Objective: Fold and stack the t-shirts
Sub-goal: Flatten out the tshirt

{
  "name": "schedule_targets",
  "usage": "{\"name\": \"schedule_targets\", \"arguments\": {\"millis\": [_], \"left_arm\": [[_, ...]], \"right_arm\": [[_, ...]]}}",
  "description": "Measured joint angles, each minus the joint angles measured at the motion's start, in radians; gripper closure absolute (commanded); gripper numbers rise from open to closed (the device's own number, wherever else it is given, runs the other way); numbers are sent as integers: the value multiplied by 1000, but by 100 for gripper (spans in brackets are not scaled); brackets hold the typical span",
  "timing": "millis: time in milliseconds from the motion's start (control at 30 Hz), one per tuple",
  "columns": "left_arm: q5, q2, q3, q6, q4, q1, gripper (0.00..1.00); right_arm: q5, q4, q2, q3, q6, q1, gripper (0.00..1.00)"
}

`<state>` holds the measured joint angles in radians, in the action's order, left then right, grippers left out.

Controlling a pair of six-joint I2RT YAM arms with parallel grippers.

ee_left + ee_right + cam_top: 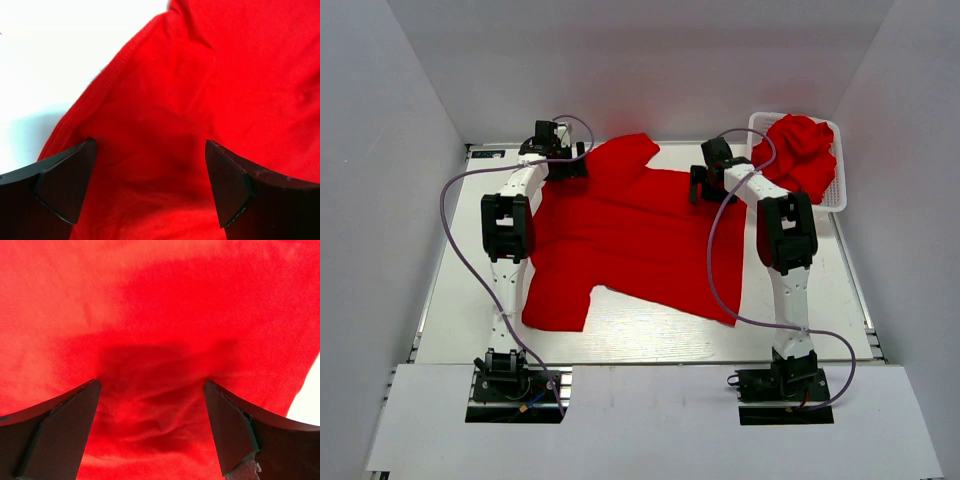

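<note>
Two groups of red cloth are shown. One t-shirt (640, 240) is spread flat on the table (650, 335), to the left of the white basket (839, 196) and nearer the arm bases than it. A crumpled heap of t-shirts (802, 150) is contained in the basket and is partly draped over its rim. The right gripper (705, 186) is positioned just left of the basket, over the spread shirt. Its jaws are parted wide, with wrinkled cloth seen between them. The left gripper (568, 162) is located well to the left of the basket, at the shirt's hemmed edge. Its jaws are likewise held apart and are not closed on the cloth.
</note>
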<state>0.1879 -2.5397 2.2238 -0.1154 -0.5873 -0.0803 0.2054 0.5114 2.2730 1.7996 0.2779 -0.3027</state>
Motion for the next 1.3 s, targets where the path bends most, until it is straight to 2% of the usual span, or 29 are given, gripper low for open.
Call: {"name": "schedule_targets", "arguments": {"millis": [100,367,533,800,900,1067,1167,1300], "left_arm": [[-51,-13,19,-28,-3,0,0],[-186,24,-59,-159,45,64,0],[-200,24,-59,-218,60,89,0],[-108,-34,48,-227,65,98,0],[-83,-20,29,-214,63,98,0],[-116,175,-180,-181,-12,93,0],[-178,390,-374,-222,-68,90,0],[-204,764,-748,-335,-90,82,0]], "right_arm": [[-6,19,65,105,-2,2,10],[-93,-3,222,357,-49,15,10],[-169,-87,258,393,-59,26,10],[-220,-122,266,401,-117,42,10],[-220,-122,241,368,-158,40,10],[-215,-84,83,216,-208,31,10],[-193,-92,-110,51,-213,18,10],[-166,-138,-393,-212,-188,-21,10]]}}
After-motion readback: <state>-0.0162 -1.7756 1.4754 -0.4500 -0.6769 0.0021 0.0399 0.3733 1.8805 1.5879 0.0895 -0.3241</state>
